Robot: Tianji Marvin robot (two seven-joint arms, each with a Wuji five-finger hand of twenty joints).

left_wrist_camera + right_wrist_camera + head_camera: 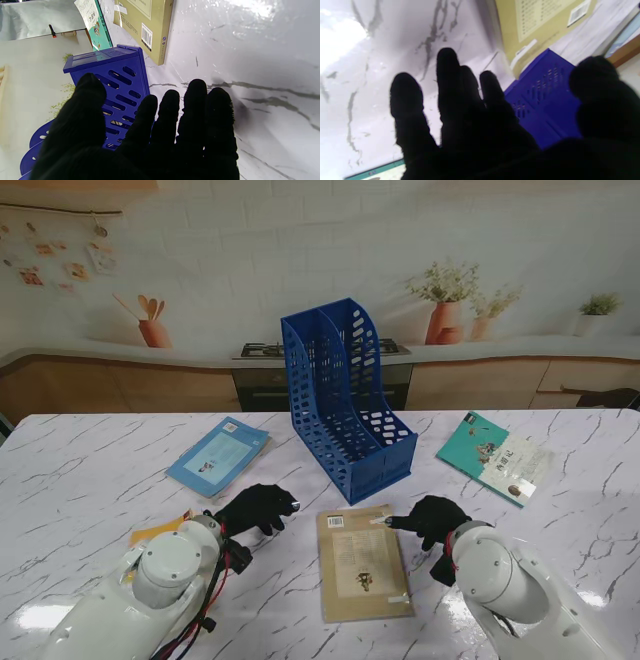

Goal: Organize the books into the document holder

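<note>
Stand view: perforated blue document holder (345, 395), upright.

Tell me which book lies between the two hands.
The tan book, flat on the table in front of the holder; the light blue book lies far left, the teal book far right.

Orange item (160, 529) at 8 o'clock of the holder (345, 395): mostly hidden beneath the left arm, kind indeterminate. Teal book (376, 170): cut by the right wrist frame edge. Right wrist view blurred; tan book (520, 25) print illegible.
</note>
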